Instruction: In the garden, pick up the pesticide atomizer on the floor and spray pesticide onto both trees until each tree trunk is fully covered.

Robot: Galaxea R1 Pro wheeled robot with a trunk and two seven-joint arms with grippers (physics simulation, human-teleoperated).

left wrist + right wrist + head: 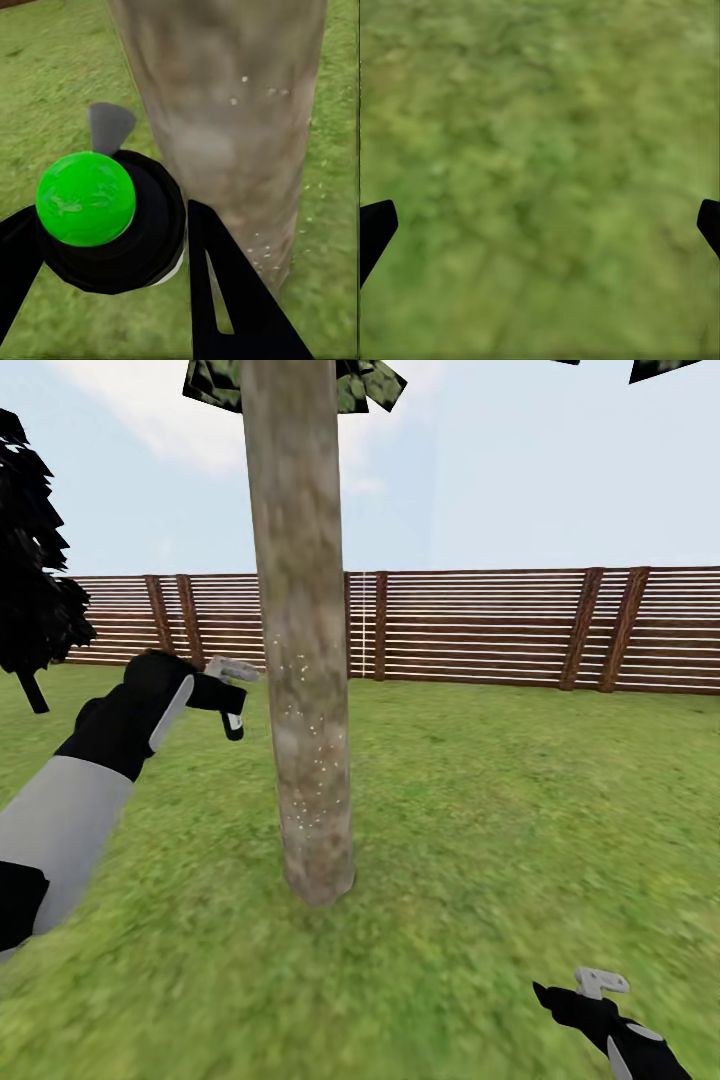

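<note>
- Left gripper (222, 695), left-centre of the head view, fingers pinched on the pesticide atomizer (231, 682); light grey spray head points at the tree trunk (300, 650) from just beside it.
- Left wrist view: atomizer (112, 221) sits between the black fingers (225, 292), green dome on the end facing the camera, grey trigger tip past it, trunk (240, 127) right behind.
- Pale flecks dot the trunk's mid section in the head view, likely spray. The foot of the trunk and the stretch above the fence (480, 625) line look bare.
- Risk: nozzle stays at one height, so coverage stops at a band; needs sweeping up and down.
- Risk: the far side of the trunk is hidden from here; spraying from one stance probably leaves it dry.
- Risk: so close to the bark, a sweep could knock the bottle and twist it in the grip.
- Right gripper (585, 1000), lower right of the head view, fingers spread wide, nothing between them, hanging over the grass (540, 165).
- Second tree: dark foliage and a trunk at the left edge; still to be done, I'd judge.
</note>
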